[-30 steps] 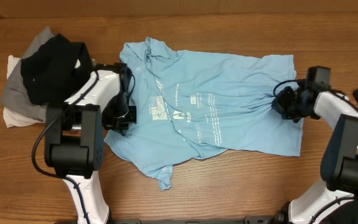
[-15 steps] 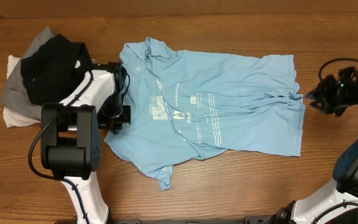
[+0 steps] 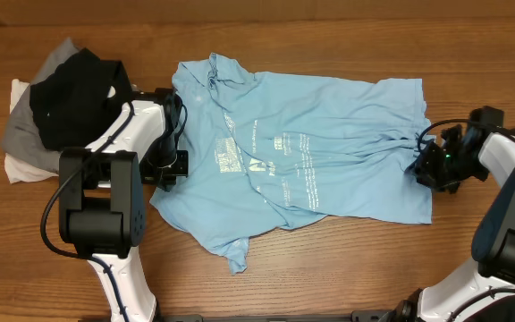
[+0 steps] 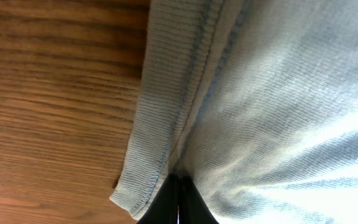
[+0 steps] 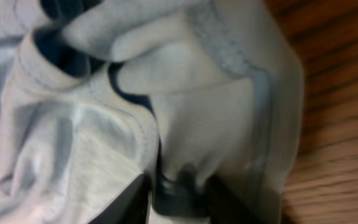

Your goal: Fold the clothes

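Bench: brown wood grain.
T-shirt: sky-blue, spread at centre.
Pile: dark clothes, far left.
Left tool: clenched on T-shirt hem.
Right tool: at right hem, grip unclear.

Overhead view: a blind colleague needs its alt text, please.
A wrinkled sky-blue T-shirt lies spread on a wooden table, the left fingers at one end and the right fingers at the other. A pile of other clothes sits beside the left arm.

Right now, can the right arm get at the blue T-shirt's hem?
Probably yes. The right gripper sits at the right-hand edge of the sky-blue T-shirt. In the wrist view its jaws stand apart around a bunched fold of the hem, and nothing else lies in the way.
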